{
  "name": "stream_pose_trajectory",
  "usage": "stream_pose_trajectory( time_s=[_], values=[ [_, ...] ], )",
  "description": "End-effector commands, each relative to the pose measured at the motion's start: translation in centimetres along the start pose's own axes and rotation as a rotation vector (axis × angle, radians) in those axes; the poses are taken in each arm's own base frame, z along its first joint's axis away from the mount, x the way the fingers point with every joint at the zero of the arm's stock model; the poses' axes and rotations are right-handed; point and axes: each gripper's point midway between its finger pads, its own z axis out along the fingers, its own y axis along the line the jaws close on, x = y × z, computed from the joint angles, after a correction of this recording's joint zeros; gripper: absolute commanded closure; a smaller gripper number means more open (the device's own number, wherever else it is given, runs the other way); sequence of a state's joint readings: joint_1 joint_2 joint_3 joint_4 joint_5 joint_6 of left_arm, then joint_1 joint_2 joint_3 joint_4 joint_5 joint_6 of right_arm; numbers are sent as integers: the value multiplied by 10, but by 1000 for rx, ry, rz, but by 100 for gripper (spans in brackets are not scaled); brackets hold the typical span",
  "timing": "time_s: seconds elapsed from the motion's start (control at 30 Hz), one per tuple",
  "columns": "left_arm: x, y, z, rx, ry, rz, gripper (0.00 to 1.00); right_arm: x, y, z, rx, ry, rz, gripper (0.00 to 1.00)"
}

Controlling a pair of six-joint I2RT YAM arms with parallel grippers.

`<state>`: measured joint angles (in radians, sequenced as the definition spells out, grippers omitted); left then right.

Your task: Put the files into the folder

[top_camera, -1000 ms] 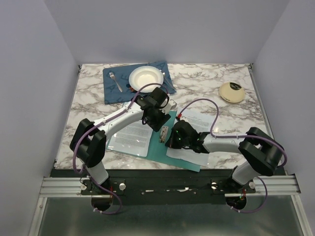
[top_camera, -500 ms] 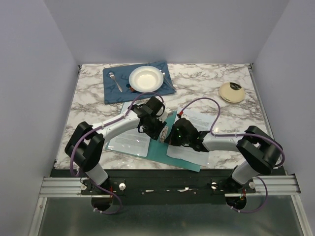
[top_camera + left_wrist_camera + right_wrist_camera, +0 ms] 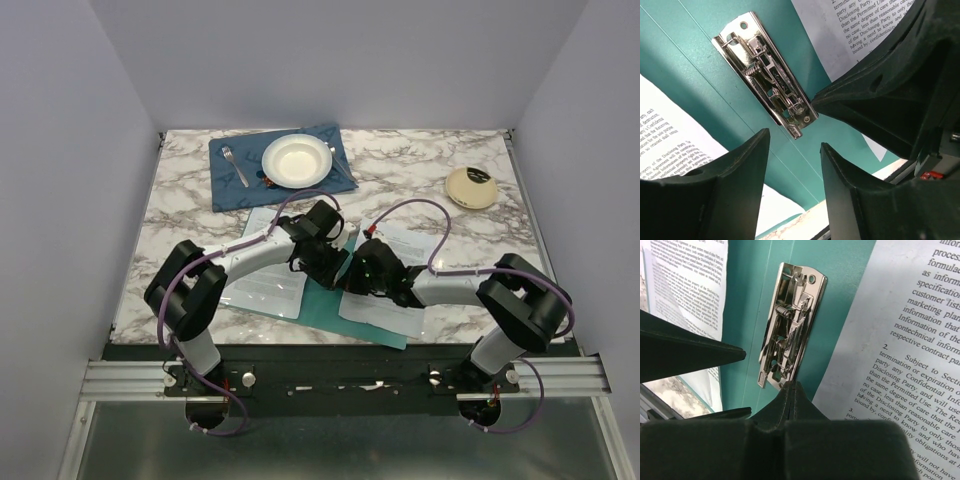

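Over the open folder [image 3: 335, 308] on the surface [image 3: 420, 165], my left hand [image 3: 794, 142] hangs spread, grasping nothing; my right hand [image 3: 790, 387], clenched empty, noses the end of the clip [image 3: 790, 322]. With the files [image 3: 920, 315] loose either side, a slipping press might skid them.

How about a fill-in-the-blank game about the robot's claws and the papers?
1. The right claw is ____, with its tip at the end of the metal clip.
2. The left claw is ____, with a gap between its fingers.
3. The white plate sits on a dark ____ placemat.
4. Printed papers lie on the teal folder, one on each ____ of the clip.

Missing words: shut; open; blue; side
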<state>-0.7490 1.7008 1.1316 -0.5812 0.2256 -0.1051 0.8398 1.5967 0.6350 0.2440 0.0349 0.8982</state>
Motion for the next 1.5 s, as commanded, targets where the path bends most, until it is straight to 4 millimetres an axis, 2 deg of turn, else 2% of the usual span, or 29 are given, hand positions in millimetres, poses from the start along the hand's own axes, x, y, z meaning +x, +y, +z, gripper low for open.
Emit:
stream_pose_trajectory(
  time_s=[0.0, 0.33, 0.57, 0.73, 0.97, 1.47],
  values=[
    [-1, -3, 6, 7, -13, -5, 47, 0, -11, 6, 20, -15, 22, 99],
    [11, 1, 13, -2, 8, -13, 55, 9, -15, 13, 17, 16, 45, 100],
    [11, 3, 18, -10, 7, -2, 57, 12, -17, 15, 25, 26, 48, 100],
    [11, 7, 18, -17, 4, -8, 65, 14, -21, 15, 34, 30, 53, 100],
    [8, 15, 15, -31, -16, -24, 66, 21, -28, 13, 49, 40, 63, 100],
    [-1, 15, 16, -24, -32, -30, 69, 28, -34, 13, 53, 52, 78, 100]
  ],
)
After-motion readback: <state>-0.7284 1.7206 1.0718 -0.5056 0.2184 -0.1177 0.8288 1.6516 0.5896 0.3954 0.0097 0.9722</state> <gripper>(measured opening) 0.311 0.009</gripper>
